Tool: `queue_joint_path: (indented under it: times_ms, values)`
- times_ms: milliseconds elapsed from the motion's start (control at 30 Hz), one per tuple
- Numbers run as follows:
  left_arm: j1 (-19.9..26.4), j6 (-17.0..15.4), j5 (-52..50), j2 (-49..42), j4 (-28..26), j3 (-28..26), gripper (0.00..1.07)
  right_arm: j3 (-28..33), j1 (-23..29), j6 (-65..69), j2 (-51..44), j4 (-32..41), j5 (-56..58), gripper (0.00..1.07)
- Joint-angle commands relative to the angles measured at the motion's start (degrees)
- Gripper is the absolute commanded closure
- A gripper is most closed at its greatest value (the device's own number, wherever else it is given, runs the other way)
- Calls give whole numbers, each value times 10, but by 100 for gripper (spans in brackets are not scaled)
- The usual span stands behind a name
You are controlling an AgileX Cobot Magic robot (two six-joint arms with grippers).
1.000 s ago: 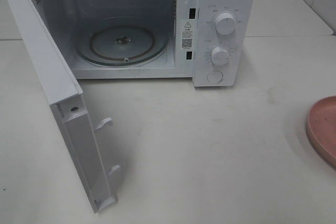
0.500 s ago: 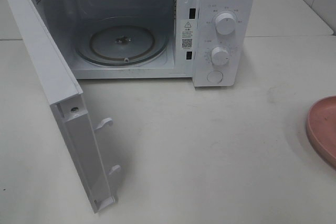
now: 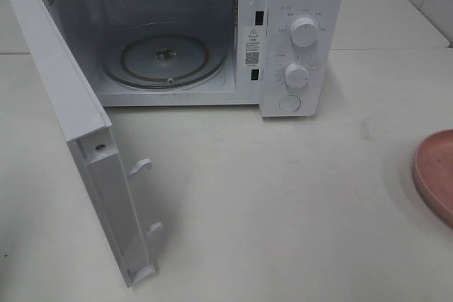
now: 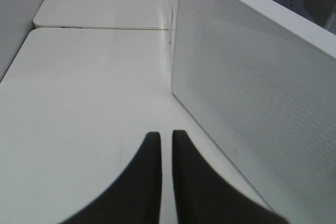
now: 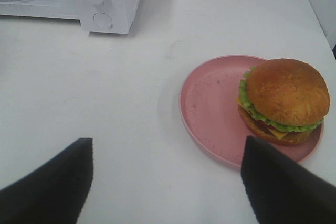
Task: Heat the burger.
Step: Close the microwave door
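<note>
The burger (image 5: 283, 100), with its glossy brown bun, green lettuce and yellow cheese, sits on the right side of a pink plate (image 5: 210, 103) in the right wrist view. My right gripper (image 5: 165, 145) hangs open above the table just short of the plate, its dark fingers spread wide with nothing between them. In the left wrist view my left gripper (image 4: 166, 134) is shut on nothing, beside the outer face of the microwave door (image 4: 252, 93). Neither gripper shows in the exterior high view, where the burger is out of view.
The white microwave (image 3: 301, 5) stands at the back with its door (image 3: 64, 97) swung wide towards the front left. Its glass turntable (image 3: 166, 58) is bare. Only the pink plate's rim (image 3: 435, 171) shows at the right edge.
</note>
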Motion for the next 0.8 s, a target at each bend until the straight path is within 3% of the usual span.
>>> queue_joint_path:
  times_ms: [33, 167, 233, 333, 433, 533, 700, 800]
  values:
    - [2, 2, -96, 40, -1, 25, 106, -1, -4, -4, -15, 2, -4, 32]
    - [2, 6, -176, 78, -1, 48, 106, -1, -4, -4, -15, 2, -4, 32]
    - [2, 16, -324, 136, 1, 81, 106, -1, -4, -4, -15, 2, -4, 32]
    - [2, 21, -355, 151, 4, 89, 106, -1, -4, -4, -15, 2, -4, 32]
    - [2, 34, -533, 252, 28, 123, 106, -1, -4, -4, -15, 2, -4, 32]
    - [2, 32, -623, 317, 56, 133, 106, -1, -4, -4, -15, 2, -4, 32]
    - [2, 24, -706, 410, 70, 133, 106, -1, -4, -4, -15, 2, -4, 32]
    - [2, 3, -748, 471, 92, 132, 106, -1, -4, -4, -15, 2, -4, 32]
